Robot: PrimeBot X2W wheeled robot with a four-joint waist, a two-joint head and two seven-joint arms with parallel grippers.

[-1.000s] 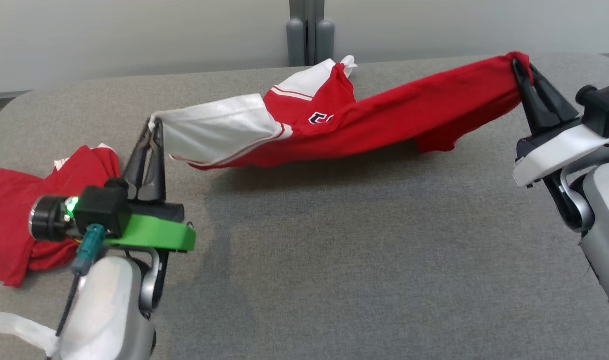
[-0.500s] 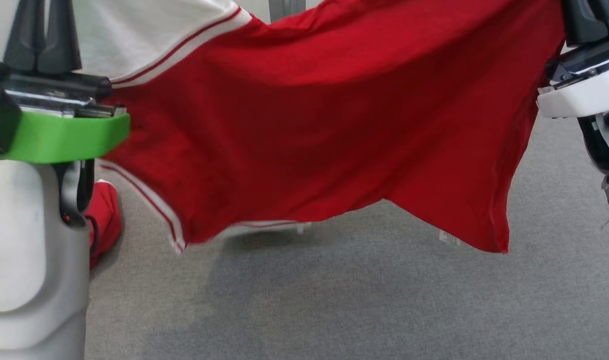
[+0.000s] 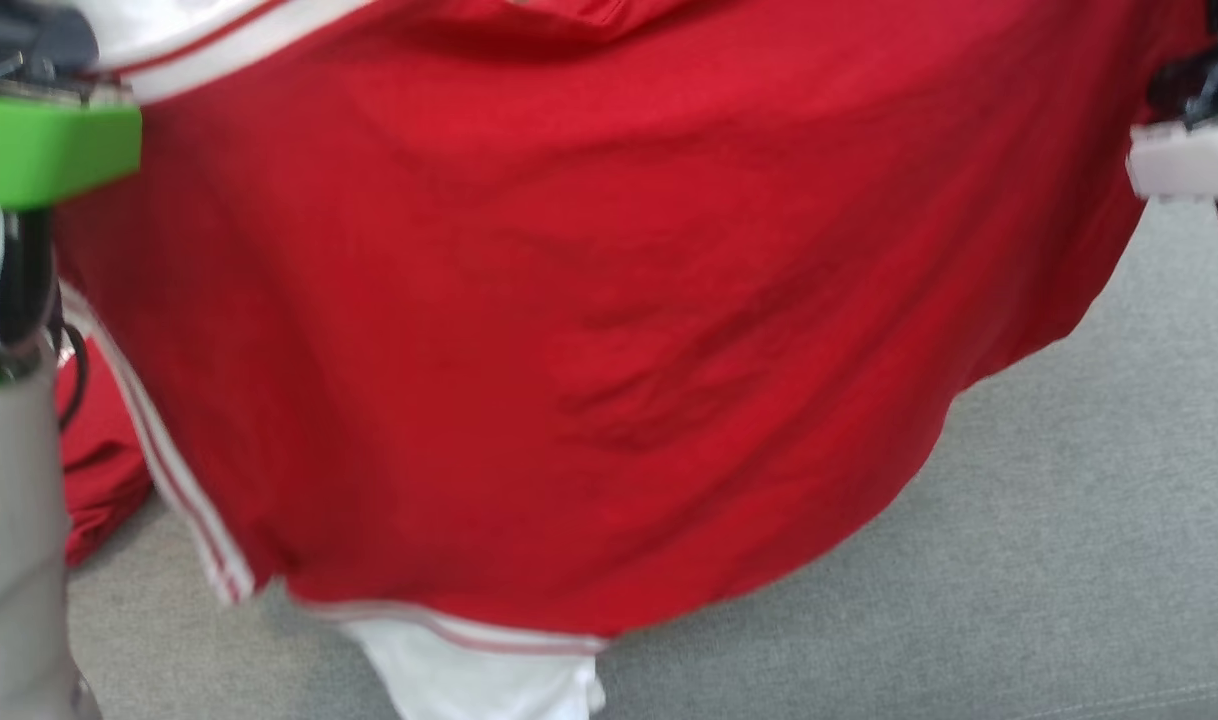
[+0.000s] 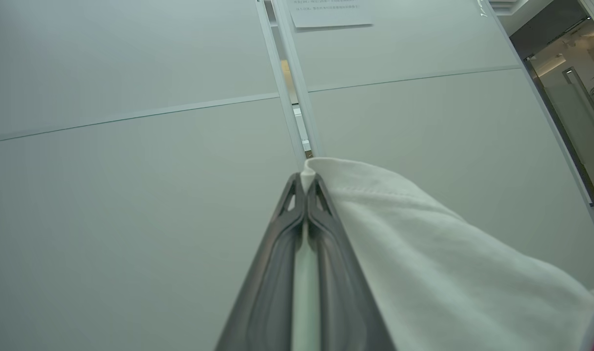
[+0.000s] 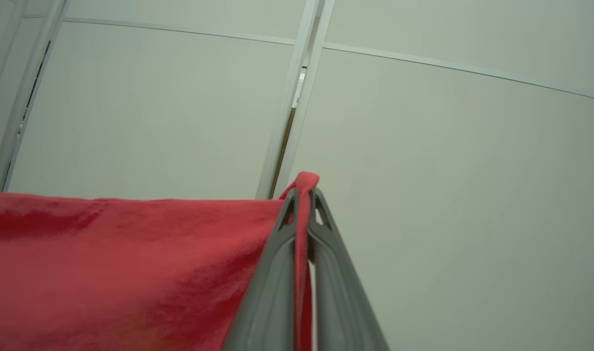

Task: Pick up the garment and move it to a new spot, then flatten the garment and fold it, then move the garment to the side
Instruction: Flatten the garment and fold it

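Note:
The garment (image 3: 569, 330), a red shirt with white sleeves and striped trim, hangs spread between both arms, high above the grey table (image 3: 1069, 520). My left gripper (image 4: 306, 183) is shut on a white sleeve edge (image 4: 424, 243), fingers pointing up at the wall. My right gripper (image 5: 303, 192) is shut on a red edge of the garment (image 5: 131, 263). In the head view the green left wrist mount (image 3: 39, 150) and the white right wrist mount (image 3: 1184, 165) sit at the upper corners. A white sleeve (image 3: 469, 670) dangles at the bottom.
A second red garment (image 3: 94, 450) lies crumpled on the table at the left, behind my pale left forearm (image 3: 14, 560). Grey table surface shows at the lower right. Both wrist views face pale wall panels (image 4: 131, 146).
Both arms have lifted the garment off the table and toward the camera. It went from sagging low over the table to hanging high and spread wide.

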